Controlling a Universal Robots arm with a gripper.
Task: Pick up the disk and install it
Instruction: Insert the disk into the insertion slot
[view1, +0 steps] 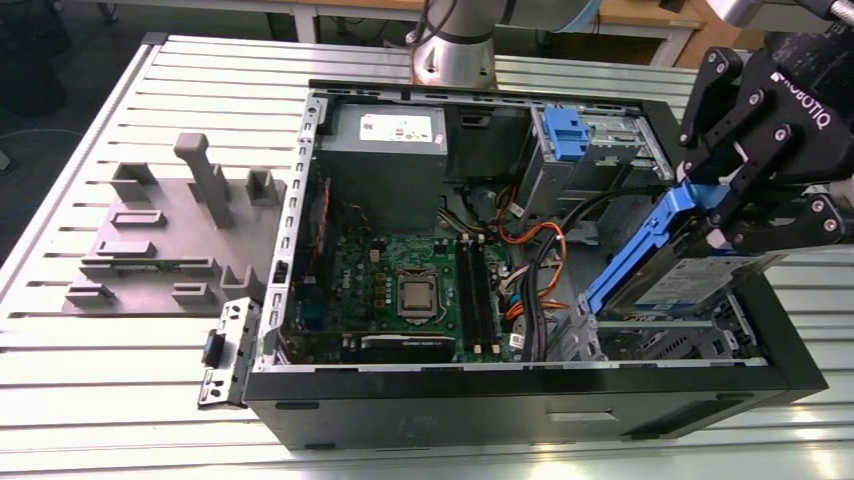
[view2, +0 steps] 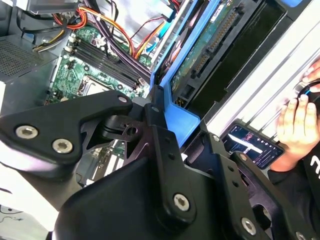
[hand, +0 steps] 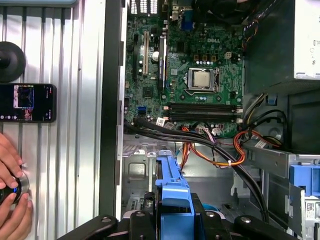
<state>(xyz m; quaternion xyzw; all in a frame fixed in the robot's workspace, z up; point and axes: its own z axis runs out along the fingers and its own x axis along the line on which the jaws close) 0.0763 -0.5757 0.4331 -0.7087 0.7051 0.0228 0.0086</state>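
Note:
The disk (view1: 683, 278), silver with a white-and-blue label and a blue rail frame (view1: 641, 255), hangs tilted above the open computer case (view1: 534, 385), at the exterior view's right over the drive bay. My black gripper (view1: 731, 215) is shut on its upper end. In the second wrist view the fingers (view2: 162, 135) clamp the blue frame (view2: 180, 112), and the disk's green circuit-board side (view2: 207, 47) runs away from them. In the first wrist view the blue frame (hand: 172, 192) juts out from the gripper (hand: 172, 222) over the case's metal floor.
Inside the case are the motherboard (view1: 400, 280), a grey power-supply box (view1: 387, 150), orange and black cables (view1: 534, 250) and a silver cage with a blue latch (view1: 567, 135). A grey fixture block (view1: 174, 230) stands on the slatted table. A person's hands (hand: 10, 170) and a phone (hand: 27, 102) lie beside the case.

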